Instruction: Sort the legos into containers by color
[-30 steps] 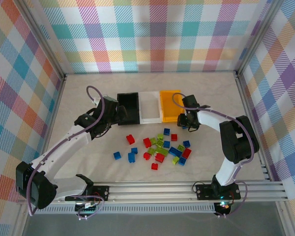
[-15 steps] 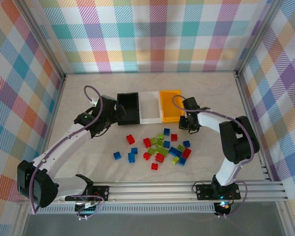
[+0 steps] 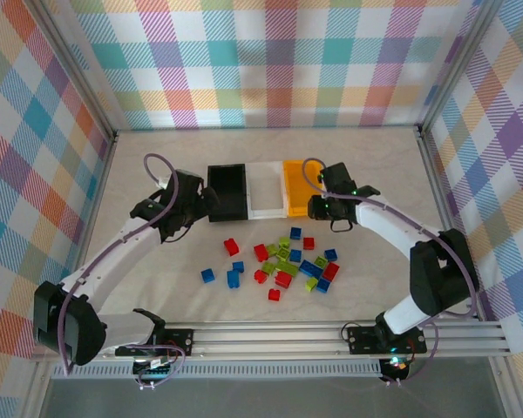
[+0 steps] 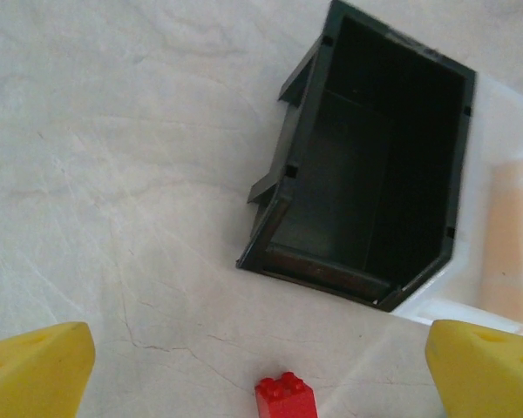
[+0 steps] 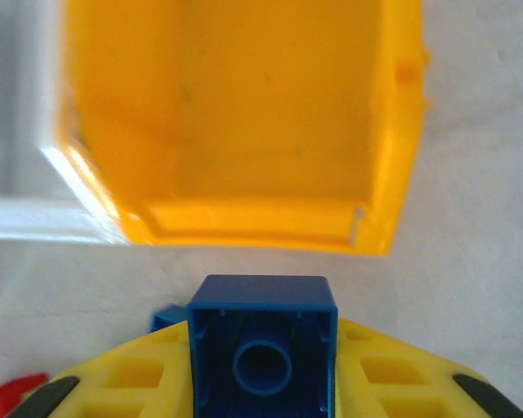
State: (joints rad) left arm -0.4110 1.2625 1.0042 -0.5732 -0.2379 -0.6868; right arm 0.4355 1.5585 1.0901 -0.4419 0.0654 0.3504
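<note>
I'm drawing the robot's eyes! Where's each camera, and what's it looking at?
Top external: above, behind the arms, looking down on left gripper, right gripper, black bin, orange bin, legos.
Left wrist: on left arm, looking down at black bin, red lego; its fingers show.
Right wrist: on right arm, facing orange bin; fingers pinch blue lego.
Top and left wrist share the black bin.

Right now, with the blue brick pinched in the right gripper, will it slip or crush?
The blue brick looks like rigid moulded plastic, hollow underneath: probably stiff and light, unlikely to crush. Its smooth, glossy faces could let it twist in the right gripper. Dropped into the orange bin, it may bounce.
</note>
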